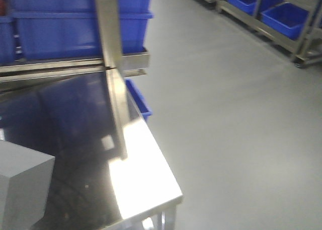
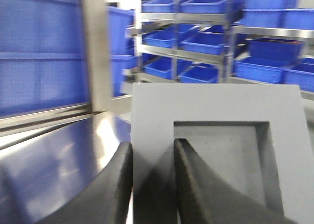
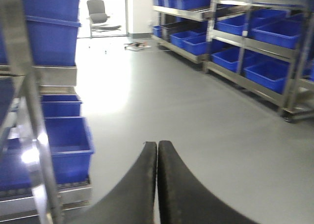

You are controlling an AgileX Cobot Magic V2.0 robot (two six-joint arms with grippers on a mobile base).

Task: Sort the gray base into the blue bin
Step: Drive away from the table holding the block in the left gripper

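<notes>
The gray base (image 1: 22, 182) shows at eight o'clock in the front view. It is a matte, flat-sided block cut off by the frame edge, above the mirror-bright stainless table (image 1: 146, 179). Whether it rests on the steel or hangs clear of it cannot be told. In the left wrist view it fills the four o'clock half. Its shallow square recess faces the camera, with straight crisp walls and a faintly speckled floor.

The left gripper (image 2: 152, 182) is clamped on the base. One dark curved finger (image 2: 110, 189) lies against the block's outer left face and the other sits inside the recess. The recess's left wall is pinched between them.

The blue bin (image 1: 65, 36) is a deep glossy crate with smooth solid walls and a rolled rim. It stands at eleven o'clock on a steel ledge past the table's far edge, with another like it stacked on top. A flat-faced steel post (image 1: 108, 33) rises in front of it. The bin is well apart from the base.

The right gripper (image 3: 157, 177) is closed on nothing. Its two black tapered fingers are pressed together at six o'clock of its view, over smooth gray floor (image 3: 196, 111). Smaller blue trays (image 3: 64, 140) lie at nine o'clock on a low shelf. Metal racks (image 3: 211, 37) of blue bins run toward two o'clock.
</notes>
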